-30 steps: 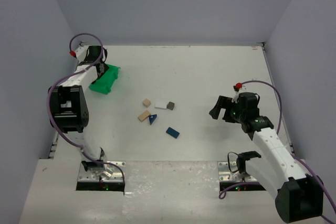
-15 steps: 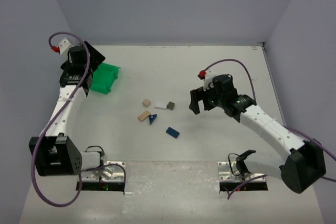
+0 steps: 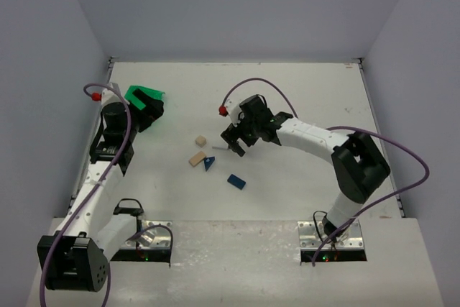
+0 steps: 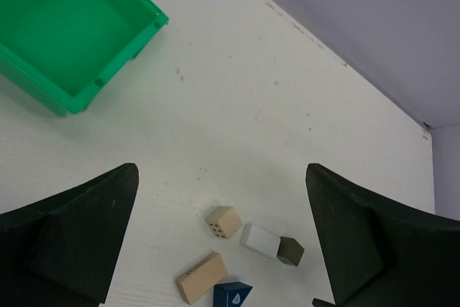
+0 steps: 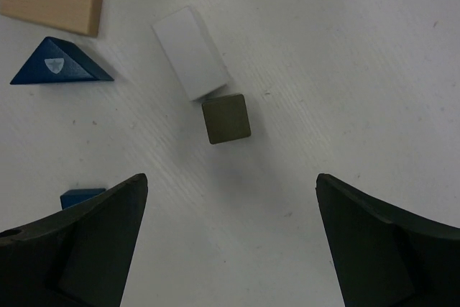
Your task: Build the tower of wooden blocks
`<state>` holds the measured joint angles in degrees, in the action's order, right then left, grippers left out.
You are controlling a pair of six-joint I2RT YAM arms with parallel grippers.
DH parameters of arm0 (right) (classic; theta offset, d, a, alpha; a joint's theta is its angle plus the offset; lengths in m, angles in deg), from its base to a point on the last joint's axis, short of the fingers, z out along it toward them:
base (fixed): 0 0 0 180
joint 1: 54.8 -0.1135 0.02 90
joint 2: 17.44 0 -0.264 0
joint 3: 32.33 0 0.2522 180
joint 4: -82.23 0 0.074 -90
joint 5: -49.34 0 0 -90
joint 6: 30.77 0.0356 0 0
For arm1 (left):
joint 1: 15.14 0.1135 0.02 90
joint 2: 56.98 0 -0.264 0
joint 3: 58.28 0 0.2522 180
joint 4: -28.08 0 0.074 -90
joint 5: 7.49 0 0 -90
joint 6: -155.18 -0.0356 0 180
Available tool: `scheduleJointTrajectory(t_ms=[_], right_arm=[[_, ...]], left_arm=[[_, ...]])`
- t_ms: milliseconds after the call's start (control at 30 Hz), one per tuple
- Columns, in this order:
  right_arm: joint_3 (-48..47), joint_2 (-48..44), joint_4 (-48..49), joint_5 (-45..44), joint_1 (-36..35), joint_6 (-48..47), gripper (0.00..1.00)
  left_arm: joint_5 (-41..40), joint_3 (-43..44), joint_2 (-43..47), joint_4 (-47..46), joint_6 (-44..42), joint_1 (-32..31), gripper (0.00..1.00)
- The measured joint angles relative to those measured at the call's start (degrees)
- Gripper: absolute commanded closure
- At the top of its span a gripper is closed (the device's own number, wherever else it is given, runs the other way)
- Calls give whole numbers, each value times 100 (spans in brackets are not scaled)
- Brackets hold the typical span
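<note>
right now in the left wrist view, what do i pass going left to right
green bin → long tan block → white block → dark grey cube; tan cube and blue wedge overlap the long tan block, left out

Left arm (image 3: 106, 154) runs up the left side and reaches far-left. Left gripper (image 3: 148, 111) has its jaws spread wide and holds nothing. Right arm (image 3: 316, 134) stretches leftward to mid-scene. Right gripper (image 3: 234, 143) points down, with its jaws spread wide and nothing between them.

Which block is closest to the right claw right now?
The small dark olive-grey wooden cube, centred under the open right claw, next to the white rectangular block; the others lie farther off.
</note>
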<state>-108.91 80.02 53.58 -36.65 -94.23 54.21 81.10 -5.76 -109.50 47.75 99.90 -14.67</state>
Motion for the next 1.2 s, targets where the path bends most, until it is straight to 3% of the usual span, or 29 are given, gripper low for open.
scheduleJointTrajectory(t_ms=[300, 433, 567, 733, 933, 1200], right_arm=[[-755, 1042, 92, 161, -354, -585, 1], [-1036, 1401, 90, 258, -469, -790, 8], [-1315, 1767, 112, 365, -469, -993, 25], [-1543, 2155, 91, 435, -462, -1184, 39], [-1595, 2273, 55, 624, -460, -1344, 79], [-1831, 2125, -252, 1117, -460, -1888, 87]], left_arm=[[-147, -37, -368, -132, 116, -317, 0], [-217, -37, -575, -185, 112, -420, 0], [-249, -37, -767, -185, 110, -502, 0], [-331, -37, -790, -190, 107, -533, 0], [-386, -37, -790, -190, 100, -542, 0], [-373, -37, -790, -189, 35, -561, 0]])
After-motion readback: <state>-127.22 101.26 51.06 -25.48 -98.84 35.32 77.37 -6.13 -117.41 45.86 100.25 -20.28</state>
